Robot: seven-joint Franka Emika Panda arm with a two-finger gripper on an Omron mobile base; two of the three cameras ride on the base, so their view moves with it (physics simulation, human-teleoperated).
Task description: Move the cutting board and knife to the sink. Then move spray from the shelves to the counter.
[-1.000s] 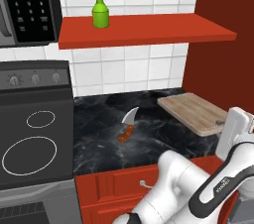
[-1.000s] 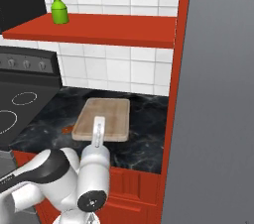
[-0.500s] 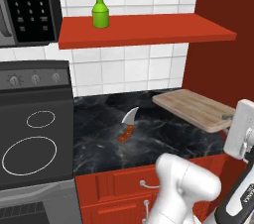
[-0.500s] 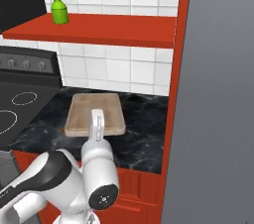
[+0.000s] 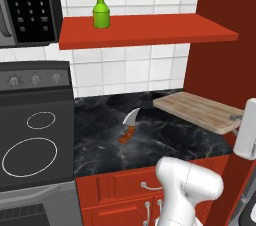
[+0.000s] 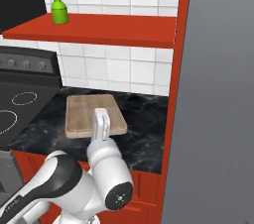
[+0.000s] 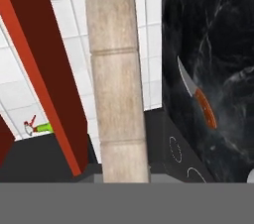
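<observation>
Gripper clamped on the cutting board — lifted clear of the counter — knife flat on it.

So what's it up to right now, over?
End effector shut on cutting board, board lifted off counter. Knife on counter. Spray on shelf.

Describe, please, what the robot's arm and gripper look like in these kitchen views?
The arm is glossy white with rounded, bulbous segments and dark grey bands at the joints. One joint ends in a dark round cap with a small pale dot. The gripper sits on a slim white hand, with small dark finger parts. I see no cables.
</observation>
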